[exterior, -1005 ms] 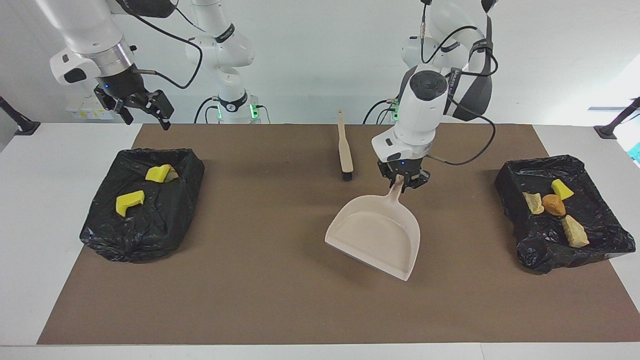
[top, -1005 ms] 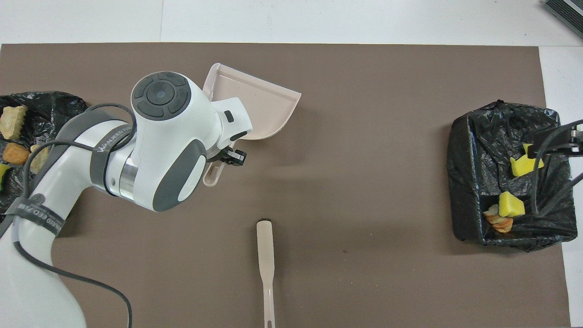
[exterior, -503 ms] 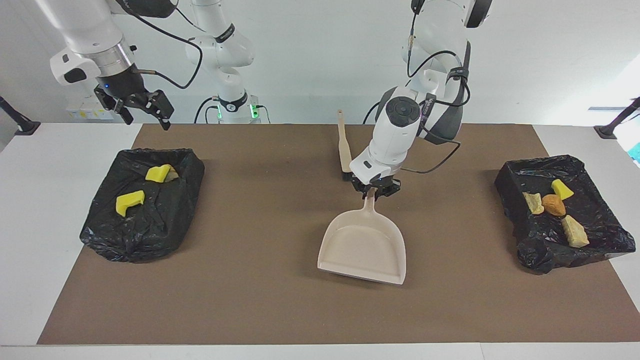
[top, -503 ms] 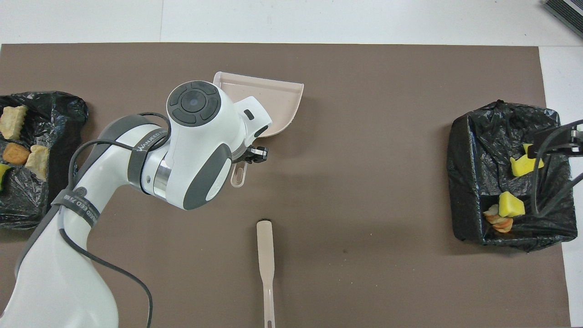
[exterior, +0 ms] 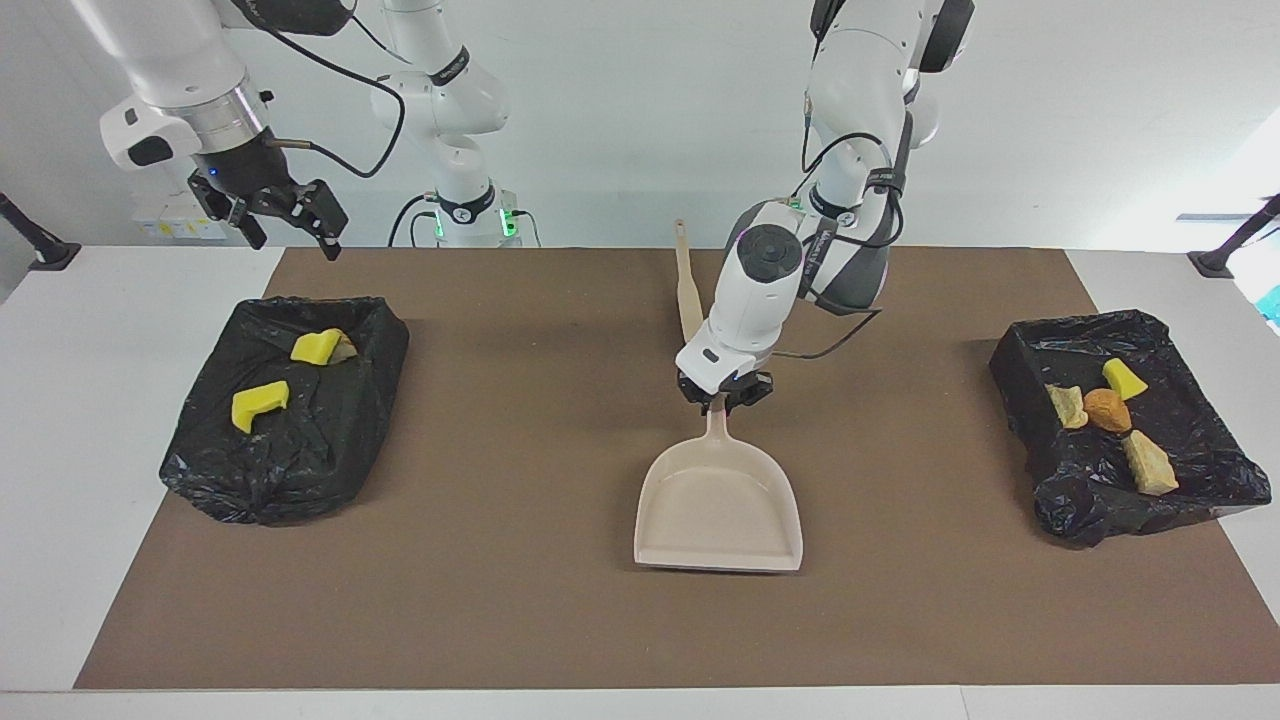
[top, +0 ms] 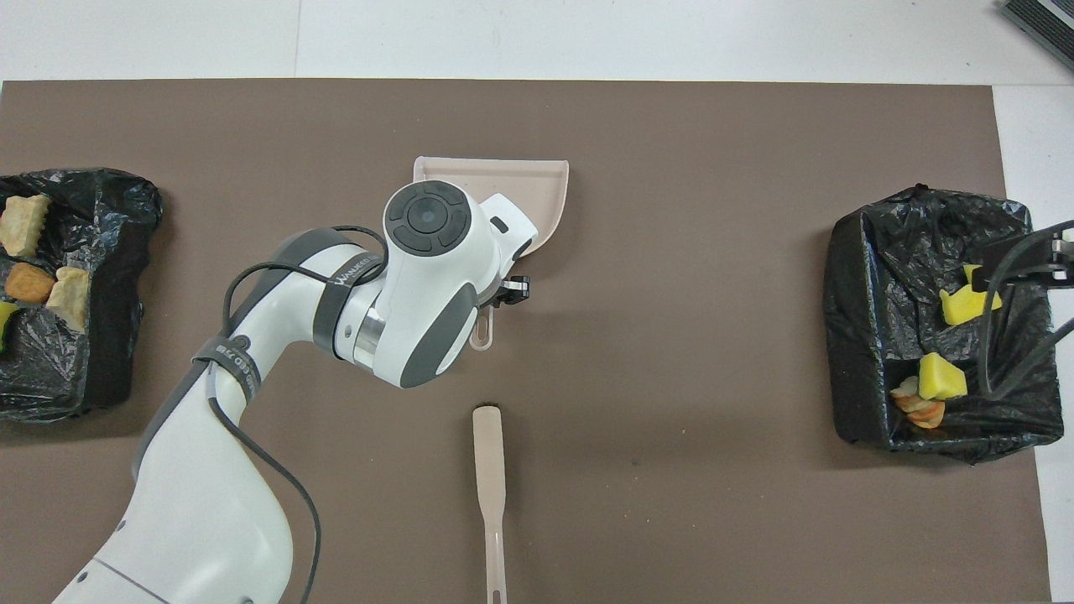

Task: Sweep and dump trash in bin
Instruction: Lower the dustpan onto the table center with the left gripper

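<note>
My left gripper is shut on the handle of the beige dustpan, which is empty on the brown mat mid-table, mouth turned away from the robots. In the overhead view the arm covers part of the dustpan. The trash I see lies in two black-lined bins: yellow sponge scraps in the bin at the right arm's end, and a brown piece with other chunks in the bin at the left arm's end. My right gripper waits open, raised by its bin.
A beige brush lies on the mat, nearer to the robots than the dustpan; it also shows in the overhead view. The mat covers most of the white table.
My left arm has carried the dustpan toward the right arm's end, turned it square to the table and set it lower on the mat. The right arm has not moved.
</note>
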Controlling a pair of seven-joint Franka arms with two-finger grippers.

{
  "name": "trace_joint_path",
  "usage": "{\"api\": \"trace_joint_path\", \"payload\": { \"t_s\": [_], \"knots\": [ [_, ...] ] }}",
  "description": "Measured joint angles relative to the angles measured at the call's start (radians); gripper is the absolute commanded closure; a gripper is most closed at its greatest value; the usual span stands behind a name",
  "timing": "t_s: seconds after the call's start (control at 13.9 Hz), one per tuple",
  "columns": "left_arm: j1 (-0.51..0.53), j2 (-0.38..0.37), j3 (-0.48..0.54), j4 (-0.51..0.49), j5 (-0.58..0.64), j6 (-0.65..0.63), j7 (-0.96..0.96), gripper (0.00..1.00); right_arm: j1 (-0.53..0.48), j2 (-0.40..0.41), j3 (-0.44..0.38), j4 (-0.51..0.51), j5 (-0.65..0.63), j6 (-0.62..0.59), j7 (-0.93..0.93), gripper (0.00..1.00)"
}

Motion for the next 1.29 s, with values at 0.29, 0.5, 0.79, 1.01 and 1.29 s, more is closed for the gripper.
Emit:
{"api": "trace_joint_path", "payload": {
  "t_s": [0.29, 0.5, 0.79, 1.01, 1.29],
  "knots": [
    [-0.006, 0.013, 0.007, 0.009, 0.0, 0.05, -0.015, 0.96, 0.0, 0.0, 0.0, 0.0, 0.0, 0.0, 0.0, 0.0],
    [-0.005, 0.013, 0.014, 0.009, 0.0, 0.051, -0.016, 0.85, 0.0, 0.0, 0.0, 0.0, 0.0, 0.0, 0.0, 0.0],
    [-0.006, 0.013, 0.013, 0.009, 0.0, 0.049, -0.018, 0.7, 0.0, 0.0, 0.0, 0.0, 0.0, 0.0, 0.0, 0.0],
    [-0.006, 0.01, 0.014, 0.009, 0.0, 0.039, -0.019, 0.63, 0.0, 0.0, 0.0, 0.0, 0.0, 0.0, 0.0, 0.0],
    [-0.005, -0.014, 0.018, 0.01, 0.0, 0.013, -0.019, 0.5, 0.0, 0.0, 0.0, 0.0, 0.0, 0.0, 0.0, 0.0]
  ]
}}
